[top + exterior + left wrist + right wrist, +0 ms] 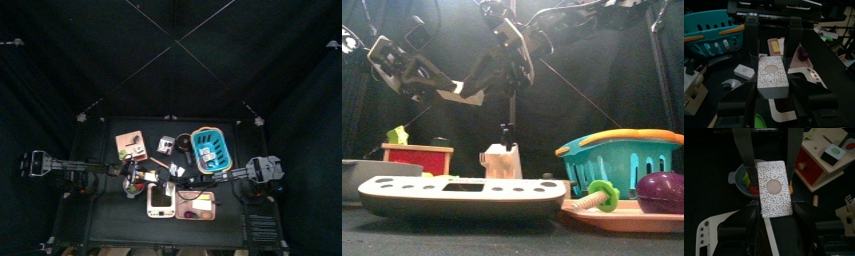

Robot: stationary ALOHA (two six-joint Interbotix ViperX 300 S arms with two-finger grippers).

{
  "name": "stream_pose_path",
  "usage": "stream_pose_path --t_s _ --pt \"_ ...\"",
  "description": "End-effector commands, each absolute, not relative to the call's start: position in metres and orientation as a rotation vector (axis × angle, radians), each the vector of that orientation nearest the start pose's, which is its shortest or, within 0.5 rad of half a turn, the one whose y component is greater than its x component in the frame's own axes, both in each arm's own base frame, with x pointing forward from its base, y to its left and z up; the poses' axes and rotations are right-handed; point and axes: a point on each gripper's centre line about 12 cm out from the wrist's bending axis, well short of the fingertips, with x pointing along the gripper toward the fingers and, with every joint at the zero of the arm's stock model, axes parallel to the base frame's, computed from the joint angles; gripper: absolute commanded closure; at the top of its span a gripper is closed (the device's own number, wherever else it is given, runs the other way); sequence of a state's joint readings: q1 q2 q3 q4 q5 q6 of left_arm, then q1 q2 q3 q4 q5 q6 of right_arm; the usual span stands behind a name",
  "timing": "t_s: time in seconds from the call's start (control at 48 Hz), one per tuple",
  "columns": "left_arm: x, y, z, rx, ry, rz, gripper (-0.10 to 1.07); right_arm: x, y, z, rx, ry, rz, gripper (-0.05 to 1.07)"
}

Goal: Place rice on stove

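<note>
We see the small black table (107,215) crowded along its front half, with the left arm (67,165) reaching in from one side and the right arm (254,168) from the other, so that the two meet above the middle of it

Of the things on the table, the teal basket (616,160) with its orange rim is the biggest and stands toward the right arm's side. In front of everything lies the white stove (462,192), a low flat piece with a row of round buttons along its top. Beside it is a pink tray (629,215) that carries a purple round thing (663,190). On the left arm's side a red box with a wooden top (416,158) stands behind the stove, and a small white carton (501,160) stands near the middle. A grey bowl (743,178) with coloured pieces in it sits on the table below the grippers

The rice box (771,75), white with dark speckles and a round window, is up in the air between the two arms and not on the stove. The left gripper (771,82) clamps it by its sides. The right gripper (773,178) also has the box lying in its gap, but whether it grips the box or only stands around it we cannot tell
</note>
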State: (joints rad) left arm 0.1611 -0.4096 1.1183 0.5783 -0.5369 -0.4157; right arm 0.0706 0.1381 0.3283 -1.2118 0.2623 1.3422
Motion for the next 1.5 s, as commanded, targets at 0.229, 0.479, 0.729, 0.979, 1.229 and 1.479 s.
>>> stream_pose_path --t_s 0.229,0.479,0.729,0.979,1.229,1.479 --pt "0.274 0.01 0.209 0.038 0.211 -0.137 0.04 0.467 0.007 0.238 0.077 0.515 -0.248 0.43" --pt "0.266 0.013 0.211 -0.017 0.189 -0.096 0.03 0.465 0.005 0.236 0.076 0.529 -0.289 0.43" --pt "0.263 0.015 0.21 -0.022 0.192 -0.084 0.03 0.459 0.016 0.229 0.197 0.576 -0.321 0.43" --pt "0.256 0.018 0.208 -0.033 0.187 -0.065 0.03 0.447 0.054 0.212 0.363 0.724 -0.433 0.43" --pt "0.245 0.017 0.212 -0.049 0.158 -0.051 0.03 0.453 0.084 0.197 0.497 0.753 -0.585 0.43" --pt "0.242 0.016 0.212 -0.056 0.154 -0.05 0.03 0.445 0.092 0.19 0.698 0.605 -0.826 0.43"
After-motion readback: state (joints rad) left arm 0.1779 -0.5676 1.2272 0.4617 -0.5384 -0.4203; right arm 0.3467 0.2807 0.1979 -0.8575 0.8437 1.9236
